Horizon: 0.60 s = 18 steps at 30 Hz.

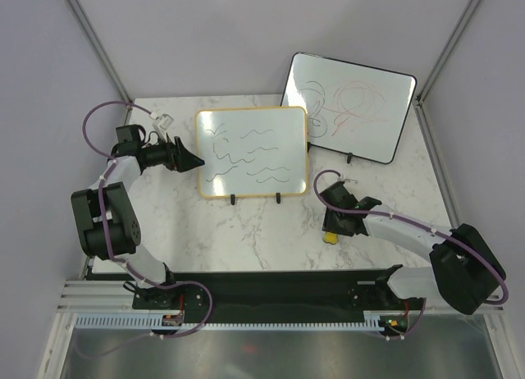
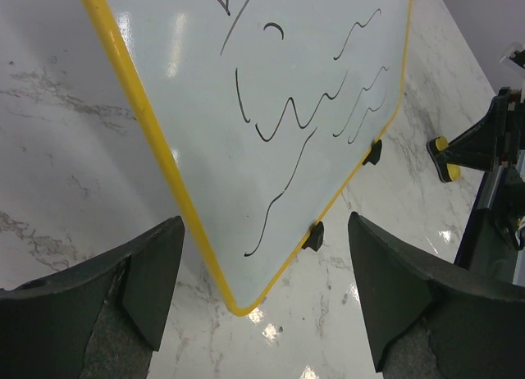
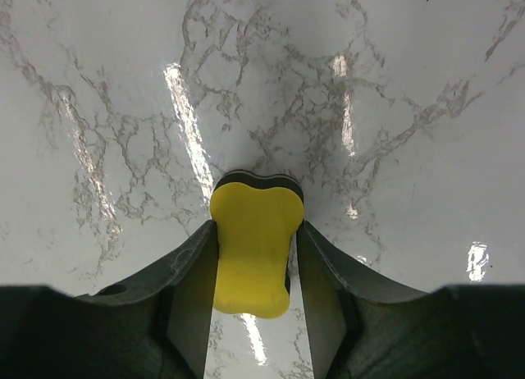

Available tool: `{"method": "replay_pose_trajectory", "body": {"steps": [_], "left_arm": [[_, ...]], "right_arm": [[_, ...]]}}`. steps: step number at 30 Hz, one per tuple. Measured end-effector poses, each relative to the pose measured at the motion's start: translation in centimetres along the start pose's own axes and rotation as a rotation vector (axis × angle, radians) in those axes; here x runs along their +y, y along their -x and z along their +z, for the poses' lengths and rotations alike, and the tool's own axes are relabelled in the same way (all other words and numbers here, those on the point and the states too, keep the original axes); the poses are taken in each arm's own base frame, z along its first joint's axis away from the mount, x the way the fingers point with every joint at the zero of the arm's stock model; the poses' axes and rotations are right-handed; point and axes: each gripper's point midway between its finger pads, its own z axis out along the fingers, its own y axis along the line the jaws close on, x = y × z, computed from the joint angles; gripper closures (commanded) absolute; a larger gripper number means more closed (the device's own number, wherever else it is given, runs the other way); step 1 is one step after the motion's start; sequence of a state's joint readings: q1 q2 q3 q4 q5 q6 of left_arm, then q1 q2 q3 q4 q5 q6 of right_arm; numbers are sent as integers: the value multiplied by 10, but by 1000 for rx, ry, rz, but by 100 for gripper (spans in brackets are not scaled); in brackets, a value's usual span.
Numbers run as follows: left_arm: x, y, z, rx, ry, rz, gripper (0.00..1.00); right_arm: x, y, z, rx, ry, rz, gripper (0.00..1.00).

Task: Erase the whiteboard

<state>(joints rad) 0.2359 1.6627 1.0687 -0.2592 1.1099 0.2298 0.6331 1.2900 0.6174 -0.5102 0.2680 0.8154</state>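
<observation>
Top external view: the whiteboard (image 1: 250, 153) stands up near the middle of the surface (image 1: 271, 239), with wavy black lines on it. It looks light, stiff and smooth, so rubbing may tip or slide it. The left hand (image 1: 194, 159), wide open and holding nothing at its 9 o'clock, could grab its edge there. The right hand (image 3: 256, 231), at 4 o'clock, squeezes a soft yellow eraser (image 3: 253, 260).

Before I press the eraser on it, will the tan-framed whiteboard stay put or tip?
Likely tippy: the whiteboard rests on two small black feet, so a push high on its face may rock it backward. It may also slide; the marble tabletop looks glossy. The panel seems rigid; the open left end effector by its edge could brace it.
</observation>
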Motion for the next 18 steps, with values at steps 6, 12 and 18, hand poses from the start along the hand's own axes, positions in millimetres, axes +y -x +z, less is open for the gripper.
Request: {"method": "replay_pose_trajectory", "body": {"steps": [6, 12, 18], "left_arm": [[-1, 0, 1, 1, -2, 1, 13], [-1, 0, 1, 1, -2, 1, 13], [-1, 0, 1, 1, -2, 1, 13]], "right_arm": [[0, 0, 1, 0, 0, -1, 67], [1, 1, -1, -5, 6, -10, 100], [3, 7, -8, -34, 36, -63, 100]]}}
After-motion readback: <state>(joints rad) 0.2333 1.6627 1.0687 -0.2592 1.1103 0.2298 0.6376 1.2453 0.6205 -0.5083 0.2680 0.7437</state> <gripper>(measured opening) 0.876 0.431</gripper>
